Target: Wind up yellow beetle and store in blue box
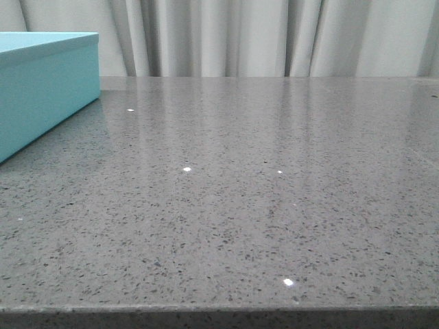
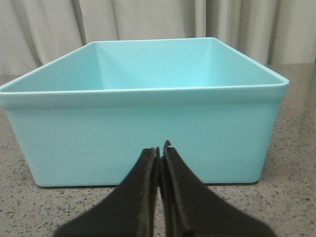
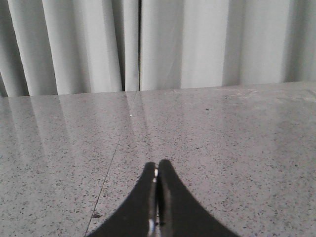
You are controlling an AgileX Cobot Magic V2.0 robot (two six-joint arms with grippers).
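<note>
Speckled grey table point(image 1: 260, 205), open turquoise blue box point(image 2: 143, 133), both grippers' fingers point(image 2: 148, 197) pressed together

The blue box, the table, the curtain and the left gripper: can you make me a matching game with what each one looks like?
Column one:
1. blue box
2. table
3. curtain
4. left gripper

Column two:
A. grey with dark specks
B. shut, with nothing between its fingers
C. open at the top, no lid
D. hanging in pale folds behind the table

Pairs: 1-C, 2-A, 3-D, 4-B
</note>
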